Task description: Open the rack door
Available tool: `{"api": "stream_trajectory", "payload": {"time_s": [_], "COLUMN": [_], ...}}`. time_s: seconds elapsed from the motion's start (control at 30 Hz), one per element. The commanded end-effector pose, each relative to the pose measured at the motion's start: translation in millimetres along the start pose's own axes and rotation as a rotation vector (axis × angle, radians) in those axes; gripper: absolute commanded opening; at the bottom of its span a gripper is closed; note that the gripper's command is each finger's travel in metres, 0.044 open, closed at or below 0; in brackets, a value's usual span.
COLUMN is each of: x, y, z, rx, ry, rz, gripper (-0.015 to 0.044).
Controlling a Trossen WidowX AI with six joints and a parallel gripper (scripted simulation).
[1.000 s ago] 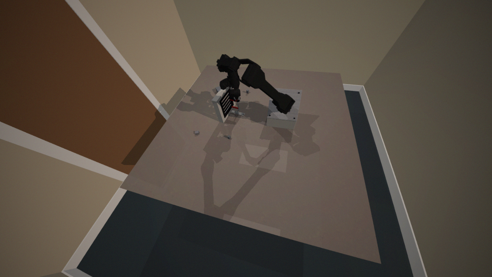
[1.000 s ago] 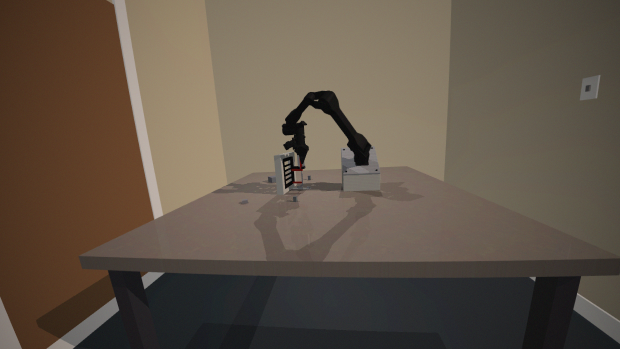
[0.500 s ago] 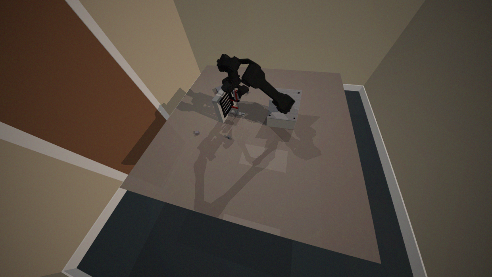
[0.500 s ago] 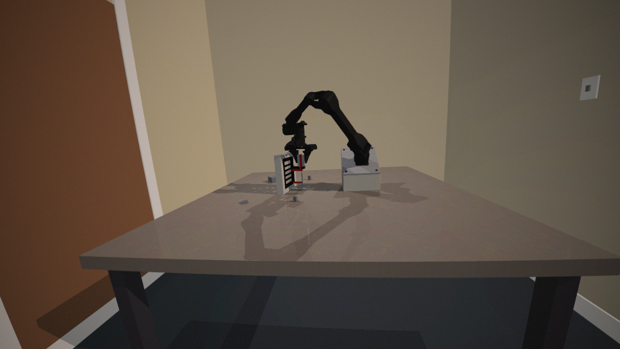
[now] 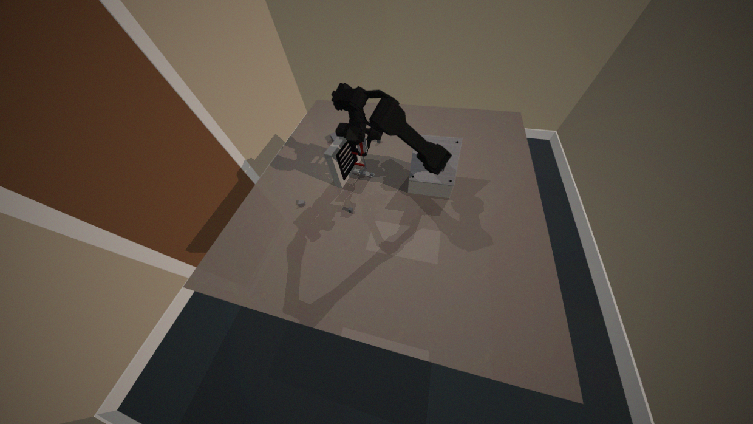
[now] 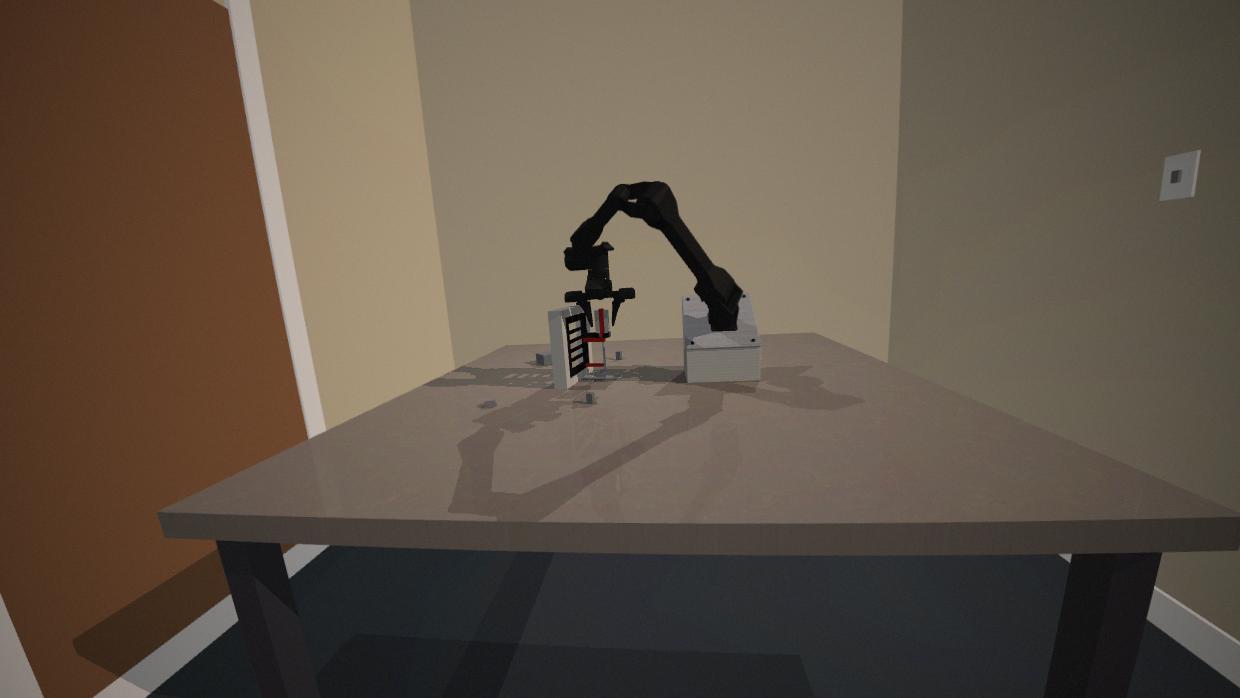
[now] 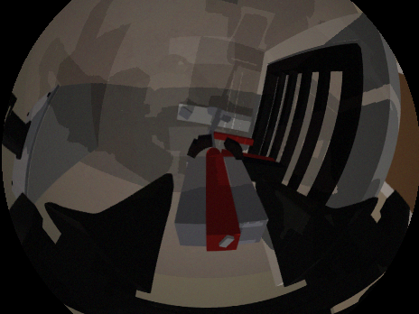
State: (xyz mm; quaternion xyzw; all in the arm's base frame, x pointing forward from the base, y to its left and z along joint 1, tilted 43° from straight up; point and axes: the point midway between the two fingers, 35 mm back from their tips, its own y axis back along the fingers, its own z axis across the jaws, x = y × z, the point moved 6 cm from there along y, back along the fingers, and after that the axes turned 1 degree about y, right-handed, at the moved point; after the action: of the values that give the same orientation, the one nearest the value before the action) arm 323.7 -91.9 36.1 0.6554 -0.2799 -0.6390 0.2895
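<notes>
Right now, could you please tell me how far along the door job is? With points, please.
No step looks finished: the slatted door [image 5: 345,176] [image 6: 583,346] [image 7: 352,90] appears shut in its frame [image 5: 334,168] [image 6: 558,351] [image 7: 379,122]. In hand: the jaws straddle the red-striped handle [image 5: 362,149] [image 6: 601,322] [image 7: 221,198]; grip and turn can't be confirmed. Left, apparently: unlocking, opening, release and withdrawal.

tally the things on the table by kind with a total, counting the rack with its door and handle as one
small grey blocks: 4
rack: 1
robot arm: 1
pale base box: 1
total: 7
</notes>
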Motion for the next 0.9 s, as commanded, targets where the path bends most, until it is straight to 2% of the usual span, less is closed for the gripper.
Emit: {"api": "stream_trajectory", "payload": {"time_s": [0.0,0.13,0.57,0.87], "x": [-0.1,-0.1,-0.1,-2.2], "y": [-0.3,-0.3,-0.3,-0.3], "z": [-0.1,-0.1,-0.1,2.4], "rx": [0.003,0.003,0.003,0.002], "ry": [0.013,0.013,0.013,-0.081], "rz": [-0.004,-0.004,-0.004,-0.004], "gripper": [0.0215,0.0110,0.0024,0.0023]}}
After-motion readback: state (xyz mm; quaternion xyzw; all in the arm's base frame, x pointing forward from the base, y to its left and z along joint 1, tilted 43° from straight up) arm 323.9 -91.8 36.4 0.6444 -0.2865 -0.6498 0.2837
